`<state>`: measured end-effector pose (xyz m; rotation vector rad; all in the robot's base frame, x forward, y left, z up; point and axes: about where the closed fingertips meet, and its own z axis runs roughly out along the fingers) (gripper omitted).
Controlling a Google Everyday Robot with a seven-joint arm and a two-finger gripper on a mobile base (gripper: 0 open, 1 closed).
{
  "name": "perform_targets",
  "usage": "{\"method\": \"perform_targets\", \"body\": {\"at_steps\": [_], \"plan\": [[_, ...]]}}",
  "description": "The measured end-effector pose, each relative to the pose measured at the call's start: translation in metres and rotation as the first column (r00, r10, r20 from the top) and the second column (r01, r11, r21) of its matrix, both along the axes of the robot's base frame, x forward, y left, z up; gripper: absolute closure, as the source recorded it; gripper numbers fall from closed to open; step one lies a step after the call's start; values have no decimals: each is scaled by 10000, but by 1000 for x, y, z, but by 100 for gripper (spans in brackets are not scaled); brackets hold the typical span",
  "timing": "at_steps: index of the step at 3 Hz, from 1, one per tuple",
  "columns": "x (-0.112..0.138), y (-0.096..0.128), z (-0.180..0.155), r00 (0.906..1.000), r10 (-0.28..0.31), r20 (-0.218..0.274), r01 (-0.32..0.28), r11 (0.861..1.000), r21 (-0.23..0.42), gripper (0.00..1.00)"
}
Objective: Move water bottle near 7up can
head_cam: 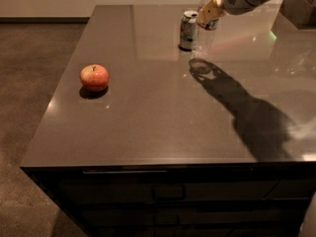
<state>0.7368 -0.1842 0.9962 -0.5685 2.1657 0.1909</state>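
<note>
The water bottle (202, 39) is clear, with a white cap, and stands upright just right of the 7up can (188, 29) at the far middle of the dark table (148, 132). The bottle's base is at or just above the tabletop. My gripper (210, 12) reaches in from the upper right. Its tan fingers (207, 15) are closed around the bottle at the label band. The can is green and white with a silver top, and it stands a small gap away from the bottle.
A red apple (94, 77) lies on the left part of the table. A brownish object (298, 9) sits at the far right corner. The arm's shadow (247, 112) falls across the right side. The table's left and front edges drop to the floor.
</note>
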Motion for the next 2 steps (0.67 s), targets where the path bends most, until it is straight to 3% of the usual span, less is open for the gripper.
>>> {"method": "perform_targets", "body": {"at_steps": [1,2], "plan": [[16,5,-7,10000,20,-31,-21,9996,-267,84],[26,4,-18,9993,-46,-365,27,9987,-516,60]]}}
